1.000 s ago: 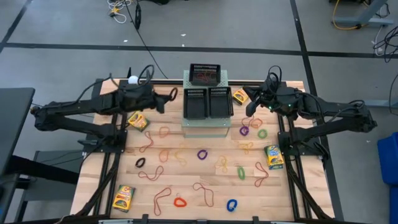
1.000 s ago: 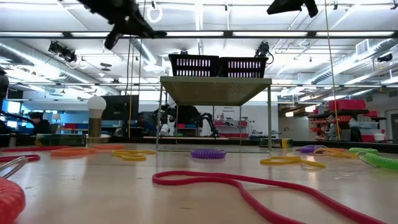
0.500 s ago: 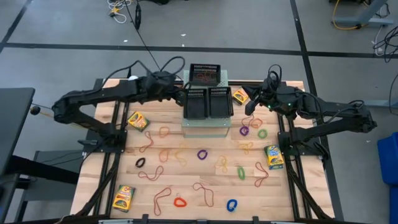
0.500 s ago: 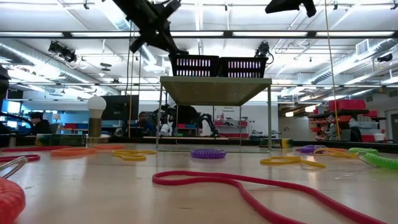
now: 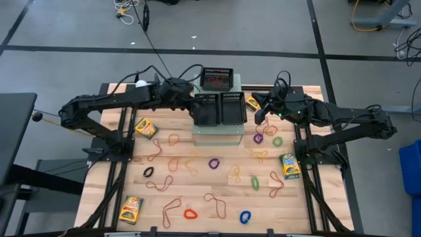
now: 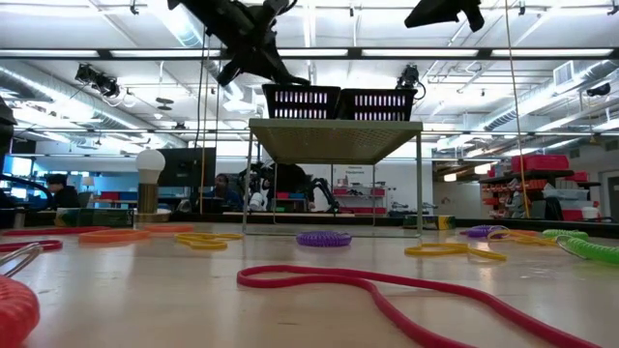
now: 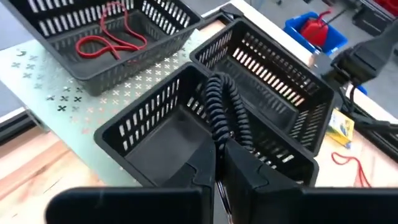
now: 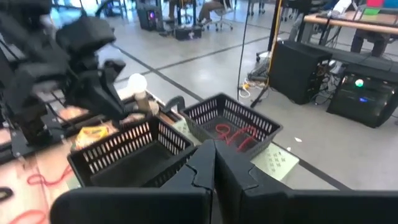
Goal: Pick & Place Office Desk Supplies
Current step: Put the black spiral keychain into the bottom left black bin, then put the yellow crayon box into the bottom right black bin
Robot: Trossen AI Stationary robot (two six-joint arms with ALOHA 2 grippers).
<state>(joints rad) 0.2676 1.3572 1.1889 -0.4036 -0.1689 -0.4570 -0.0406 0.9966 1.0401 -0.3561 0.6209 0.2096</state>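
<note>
Bands (image 5: pixel 172 140) strewn, wooden table (image 5: pixel 197 194), lab beyond

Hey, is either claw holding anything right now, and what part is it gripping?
The left claw, above the front mesh trays, is shut on one end of a black coiled loop, which sticks out past its tips. The right claw is shut with nothing visible in it.

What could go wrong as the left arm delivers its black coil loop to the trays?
The left gripper holds the black coil loop right over the rim shared by two mesh trays; released here, it might catch on the rim. The right gripper hovers close beside those trays, so the arms could crowd each other.
</note>
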